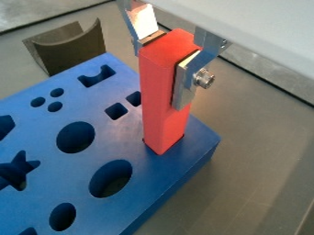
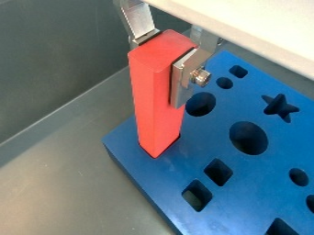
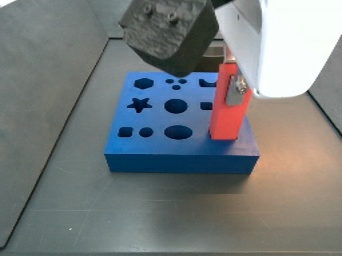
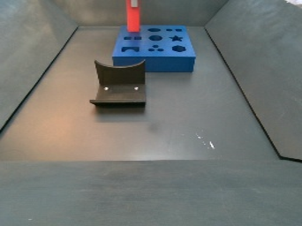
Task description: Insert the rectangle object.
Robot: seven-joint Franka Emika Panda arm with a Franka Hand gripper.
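At the blue block's [image 1: 110,138] edge, the jaws [image 1: 166,60] clench the upright rectangle object [image 1: 164,92]; no writing shows.

No readable text or markings anywhere.

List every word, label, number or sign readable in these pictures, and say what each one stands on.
None: no text, number, brand or sign can be read in any view.
The rectangle object, held upright in the gripper at the blue block's edge, has plain faces.
The blue block carries only shaped holes, such as a star, circles and squares, no lettering.
The fixture and the floor show no markings.
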